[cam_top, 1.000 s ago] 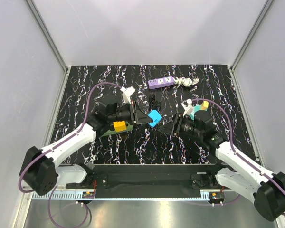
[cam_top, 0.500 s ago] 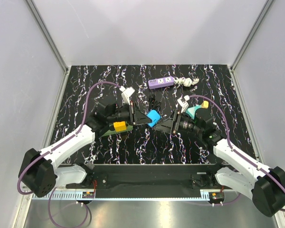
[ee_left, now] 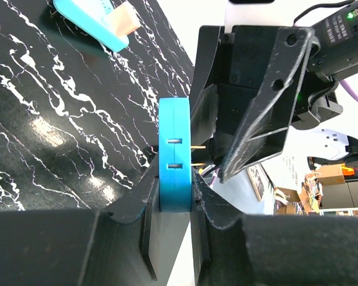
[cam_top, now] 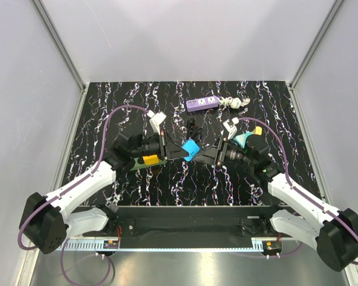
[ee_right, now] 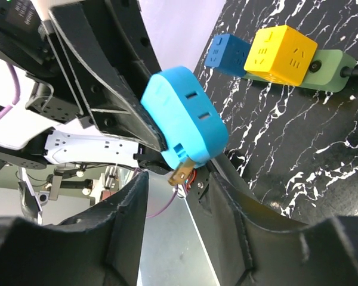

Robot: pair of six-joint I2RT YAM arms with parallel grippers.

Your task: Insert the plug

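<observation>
Evidently, we held the blue plug (ee_left: 174, 158) above the table (cam_top: 107, 104), the left gripper (cam_top: 182, 151) clamped on its body, prongs (ee_right: 180, 174) toward the spread, empty right gripper (cam_top: 204, 156), presumably to hand it over.

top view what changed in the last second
The right gripper moved left and closed in on the plug, still open. The left gripper kept its hold on the plug and drew back slightly left. The purple strip stayed put.
</observation>
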